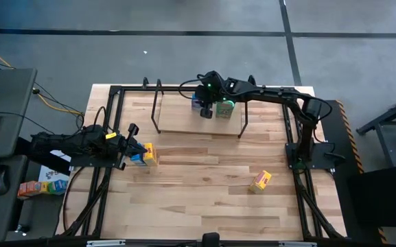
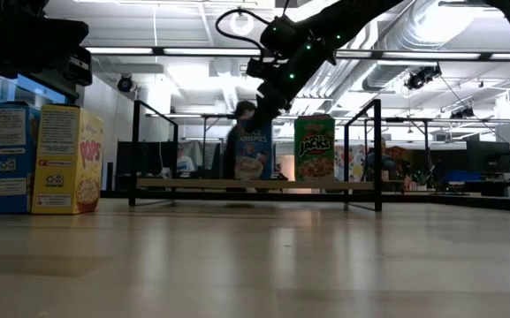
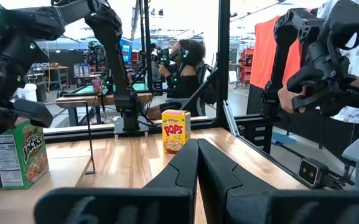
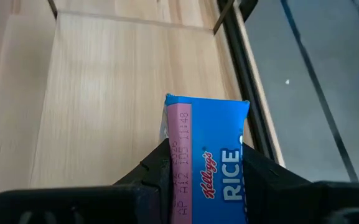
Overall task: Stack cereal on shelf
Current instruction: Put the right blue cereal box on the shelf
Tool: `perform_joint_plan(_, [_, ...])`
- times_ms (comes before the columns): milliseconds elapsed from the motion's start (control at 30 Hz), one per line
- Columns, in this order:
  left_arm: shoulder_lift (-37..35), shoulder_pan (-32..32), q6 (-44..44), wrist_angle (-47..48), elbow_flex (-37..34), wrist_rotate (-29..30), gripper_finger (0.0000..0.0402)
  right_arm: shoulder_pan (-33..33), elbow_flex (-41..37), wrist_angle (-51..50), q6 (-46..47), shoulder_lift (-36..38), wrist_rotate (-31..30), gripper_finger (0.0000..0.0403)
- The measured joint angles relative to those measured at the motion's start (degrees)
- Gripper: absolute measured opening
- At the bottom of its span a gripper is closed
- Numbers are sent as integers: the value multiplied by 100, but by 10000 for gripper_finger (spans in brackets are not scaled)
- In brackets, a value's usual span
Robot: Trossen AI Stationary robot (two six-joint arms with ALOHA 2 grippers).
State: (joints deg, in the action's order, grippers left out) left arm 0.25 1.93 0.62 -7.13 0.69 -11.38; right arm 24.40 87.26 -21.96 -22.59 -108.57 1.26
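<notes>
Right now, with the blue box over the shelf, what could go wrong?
The right gripper holds the blue Rice box close beside the green Apple Jacks box on the shelf; lowering may bump it over. Released tilted, the blue box could tip. The left gripper waits shut.

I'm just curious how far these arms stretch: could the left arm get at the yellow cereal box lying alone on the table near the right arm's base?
Probably not easily. Nothing blocks the way across the bare table, but the yellow box lies far from the left gripper, which sits shut beside two other boxes.
</notes>
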Motion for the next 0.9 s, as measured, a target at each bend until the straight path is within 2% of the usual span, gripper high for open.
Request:
perform_joint_plan(400, [1,-1,0,0,0,0,0,0,0,53,47,0,27,101])
perform_joint_plan(733, [0,-1,0,0,0,0,0,0,0,91,46,2,26,178])
perform_joint_plan(900, [1,-2,0,0,1,0,0,0,0,220,46,4,26,201])
